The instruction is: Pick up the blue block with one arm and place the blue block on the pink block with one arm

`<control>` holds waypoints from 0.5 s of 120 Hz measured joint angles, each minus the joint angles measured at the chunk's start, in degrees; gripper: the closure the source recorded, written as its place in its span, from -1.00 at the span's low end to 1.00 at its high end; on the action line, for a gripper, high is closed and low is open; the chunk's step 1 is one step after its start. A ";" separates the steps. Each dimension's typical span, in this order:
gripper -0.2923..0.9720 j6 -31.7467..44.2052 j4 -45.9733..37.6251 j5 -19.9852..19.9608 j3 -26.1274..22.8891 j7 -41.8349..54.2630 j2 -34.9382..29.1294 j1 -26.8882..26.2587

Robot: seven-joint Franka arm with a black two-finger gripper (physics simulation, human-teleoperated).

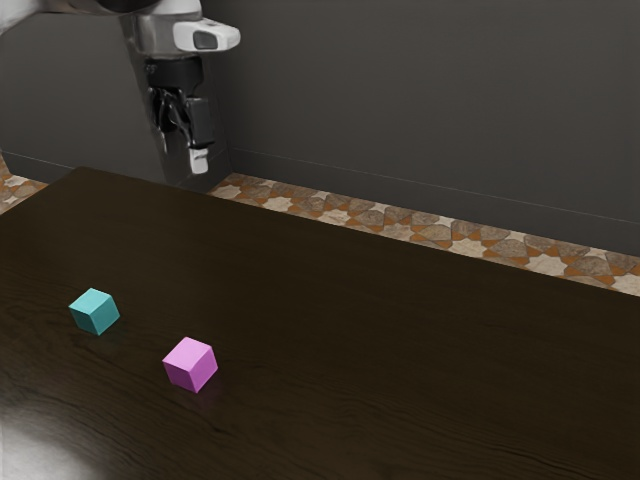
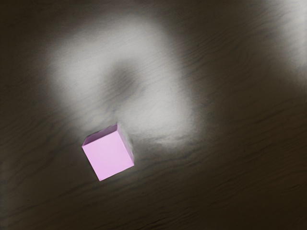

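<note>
2 on table [image 1: 400, 330], sep.: blue block [image 1: 94, 310], pink block [image 1: 190, 363].

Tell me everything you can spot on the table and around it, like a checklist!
Surface: dark wooden table, with bright glare patches.
Job's things: blue block and pink block both sit on the table, apart; blue is toward the exterior view's left of pink. Nothing stacked yet.
Clutter: nothing seen.
Hand: hand hangs high over the table's far edge, carrying no block.
Cables: nothing seen.
Surroundings: dark grey wall, patterned tile floor.
</note>
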 joint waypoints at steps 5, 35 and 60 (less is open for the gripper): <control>-0.54 1.34 -0.03 -0.07 0.01 1.04 -0.01 0.08; -0.53 3.15 1.60 1.67 0.42 5.86 -7.06 2.51; -0.53 2.08 -9.30 4.52 1.30 7.88 -15.72 18.43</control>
